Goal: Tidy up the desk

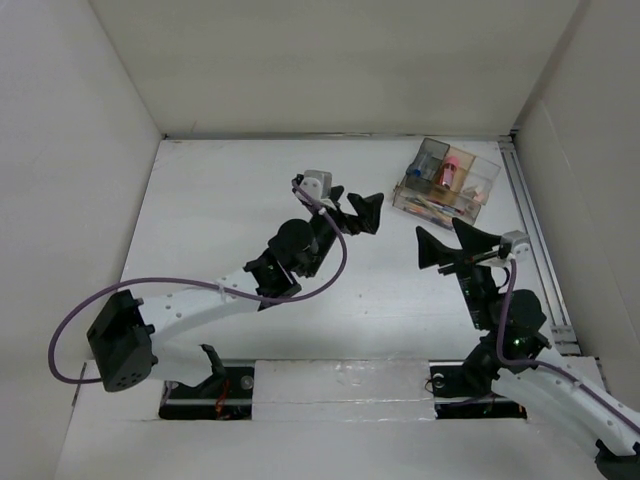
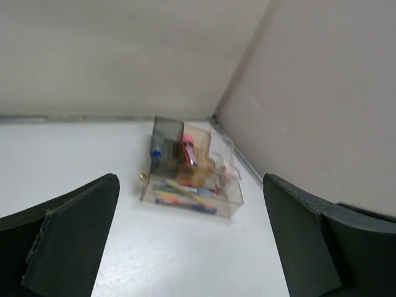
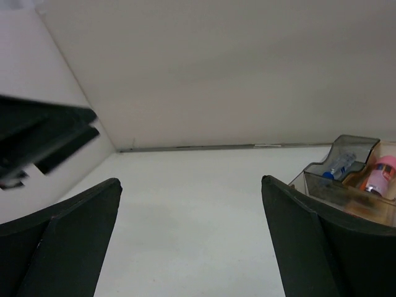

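The white desk [image 1: 220,210] fills the top view, with a thin metal rail [image 1: 535,240] along its right side. A clear compartmented organizer box [image 1: 447,178] stands at the back right, holding pens, a blue-capped item and a pink item; it also shows in the left wrist view [image 2: 189,179] and at the right edge of the right wrist view [image 3: 352,176]. My left gripper [image 1: 361,211] is open and empty, just left of the box. My right gripper [image 1: 452,242] is open and empty, in front of the box.
White walls enclose the desk on the left, back and right. The left arm's purple cable [image 1: 130,292] loops over the near left. The arm bases [image 1: 340,385] sit at the near edge. The left arm shows as a dark shape in the right wrist view [image 3: 43,133].
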Available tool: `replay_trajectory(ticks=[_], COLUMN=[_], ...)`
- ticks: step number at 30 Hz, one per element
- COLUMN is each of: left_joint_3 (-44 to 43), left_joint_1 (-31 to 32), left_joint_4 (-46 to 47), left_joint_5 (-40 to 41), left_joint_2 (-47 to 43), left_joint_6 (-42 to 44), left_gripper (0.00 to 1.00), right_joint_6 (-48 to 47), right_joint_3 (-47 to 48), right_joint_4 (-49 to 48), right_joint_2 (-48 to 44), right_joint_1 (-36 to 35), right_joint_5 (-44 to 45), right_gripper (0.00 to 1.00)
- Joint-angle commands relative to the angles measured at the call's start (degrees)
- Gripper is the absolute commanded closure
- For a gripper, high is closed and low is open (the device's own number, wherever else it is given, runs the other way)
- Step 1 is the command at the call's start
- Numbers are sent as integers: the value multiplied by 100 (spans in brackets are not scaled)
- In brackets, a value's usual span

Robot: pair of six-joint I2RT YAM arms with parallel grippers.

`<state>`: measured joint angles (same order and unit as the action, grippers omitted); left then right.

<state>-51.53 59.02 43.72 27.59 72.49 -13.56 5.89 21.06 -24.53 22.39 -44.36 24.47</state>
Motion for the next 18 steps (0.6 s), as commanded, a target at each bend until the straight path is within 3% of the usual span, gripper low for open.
replay_trajectory(ticks=[1, 8, 18], left_joint_3=[-271, 292, 978], left_joint_1=[-14, 39, 153], left_joint_4=[-935, -962, -734], left_joint_5=[-465, -676, -307], left_joint_2=[125, -435, -1299], left_joint_6=[-980, -1131, -806], left_gripper=[1, 1, 1], right_joint_6=[377, 457, 439], right_joint_3=[38, 188, 144], right_joint_4=[-60, 186, 238], right_joint_2=[-130, -16, -121], right_joint_1=[-55, -55, -55], right_joint_5=[198, 295, 366], right_gripper=[0, 0, 0])
